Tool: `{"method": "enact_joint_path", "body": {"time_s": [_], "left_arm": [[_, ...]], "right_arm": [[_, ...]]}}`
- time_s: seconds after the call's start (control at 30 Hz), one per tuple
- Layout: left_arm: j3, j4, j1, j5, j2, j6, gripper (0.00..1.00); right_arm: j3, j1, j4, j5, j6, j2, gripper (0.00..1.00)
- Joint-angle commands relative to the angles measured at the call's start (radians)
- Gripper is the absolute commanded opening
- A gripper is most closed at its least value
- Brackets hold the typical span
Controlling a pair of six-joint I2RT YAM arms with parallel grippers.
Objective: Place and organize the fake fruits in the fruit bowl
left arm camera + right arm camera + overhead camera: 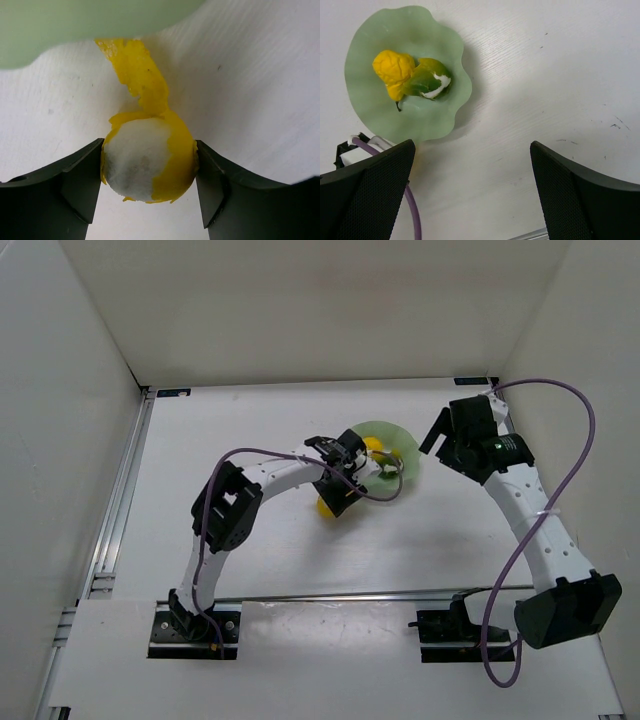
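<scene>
Nearest us, the left arm rises from its base at the table's near edge, folds at a high elbow and stretches its forearm right and away towards the fruit bowl (420, 30). We see the left gripper (149, 175) pointing down at the table (545, 75), its jaws pressed against both sides of the yellow-and-white piece (140, 155). That piece sits just beside the bowl's near rim, outside it. Inside the bowl lie the yellow pear (394, 67) and the yellow-green oval (427, 80), touching each other. The right arm arcs up from its base and bends left, and the right gripper (472, 165) hangs above bare table to the right of the bowl, jaws spread wide and holding nothing.
</scene>
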Motion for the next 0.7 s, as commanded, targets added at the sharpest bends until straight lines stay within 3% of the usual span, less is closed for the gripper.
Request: {"method": "enact_joint_path", "body": {"time_s": [0.0, 0.07, 0.33, 0.5, 0.53, 0.57, 0.67], "left_arm": [[0.001, -0.067, 0.036, 0.064, -0.106, 0.009, 0.27], [0.001, -0.112, 0.036, 0.036, -0.134, 0.009, 0.22], [0.228, -0.210, 0.007, -0.048, -0.171, 0.056, 0.25], [0.361, -0.080, 0.007, -0.088, -0.075, 0.087, 0.35], [0.403, -0.080, -0.002, -0.088, -0.044, 0.087, 0.45], [0.443, -0.080, -0.002, -0.088, 0.014, 0.087, 0.60], [0.544, -0.028, -0.011, -0.119, 0.091, 0.087, 0.63]], "right_arm": [[-0.007, -0.005, -0.004, 0.039, 0.016, -0.037, 1.00], [-0.007, -0.005, -0.004, 0.030, 0.016, -0.037, 1.00], [-0.047, -0.005, 0.016, 0.020, 0.026, -0.037, 1.00], [-0.057, -0.005, 0.016, 0.029, 0.026, -0.037, 1.00], [-0.057, -0.005, 0.007, 0.042, 0.026, -0.049, 1.00], [-0.057, -0.005, 0.007, 0.042, 0.026, -0.062, 1.00], [-0.067, -0.014, -0.005, 0.072, 0.026, -0.101, 1.00]]}}
